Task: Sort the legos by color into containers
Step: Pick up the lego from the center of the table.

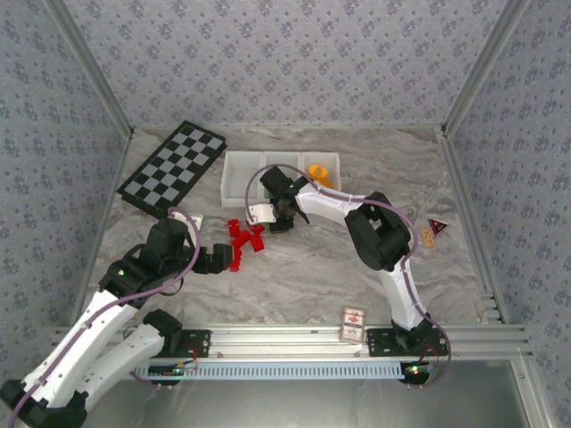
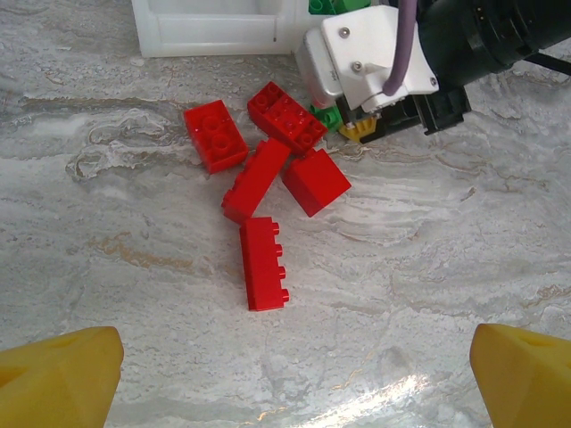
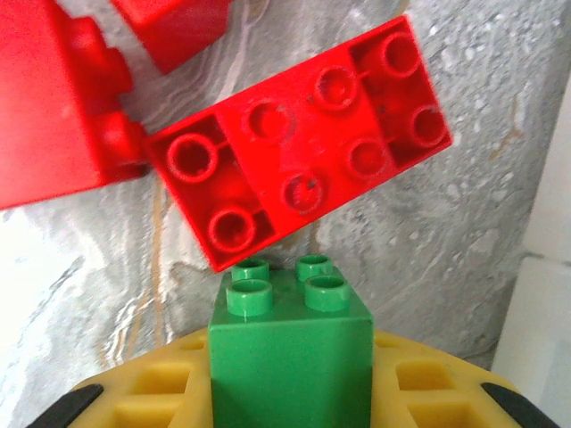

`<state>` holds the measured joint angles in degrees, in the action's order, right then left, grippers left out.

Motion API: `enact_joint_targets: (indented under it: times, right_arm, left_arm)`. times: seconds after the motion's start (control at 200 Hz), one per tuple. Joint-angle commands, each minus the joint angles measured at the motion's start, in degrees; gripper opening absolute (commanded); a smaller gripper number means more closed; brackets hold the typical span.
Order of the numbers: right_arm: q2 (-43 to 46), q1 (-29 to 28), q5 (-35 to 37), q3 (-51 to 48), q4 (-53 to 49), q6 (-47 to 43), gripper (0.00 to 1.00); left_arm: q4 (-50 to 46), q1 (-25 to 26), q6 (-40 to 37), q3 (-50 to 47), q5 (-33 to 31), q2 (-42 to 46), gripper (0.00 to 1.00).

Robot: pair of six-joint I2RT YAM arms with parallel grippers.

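Legos [image 2: 265, 265], red cluster mid-surface: seemingly light, rigid, slick; best gripped across flat sides. Right jaws clamped on green brick [image 3: 290, 357]; left jaws apart.

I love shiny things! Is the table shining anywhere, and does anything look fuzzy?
Left wrist view: a white glare patch on the table at the bottom, and the yellow fingertips look soft; right wrist view: the green lego looks crisp and huge.
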<state>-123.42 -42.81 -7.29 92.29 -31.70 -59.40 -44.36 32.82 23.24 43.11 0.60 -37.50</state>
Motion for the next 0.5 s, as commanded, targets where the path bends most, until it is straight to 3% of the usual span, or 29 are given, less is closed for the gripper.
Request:
enact_joint_targets:
  times: [0.0, 0.305, 0.495]
  right_arm:
    - [3.55, -0.27, -1.71, -1.9, -0.98, 0.74, 0.2]
    - [9.13, 2.88, -8.8, -2.85, 5.0, 8.75, 0.19]
    - [8.37, 5.43, -8.6, 1.58, 7.96, 17.77, 0.21]
  left_arm:
    - [0.37, 0.46, 0.13, -0.05, -0.01, 0.69, 1.0]
    - [0.34, 0.49, 0.13, -0.06, 0.01, 0.72, 1.0]
    - [0.36, 0.49, 0.13, -0.05, 0.1, 0.76, 1.0]
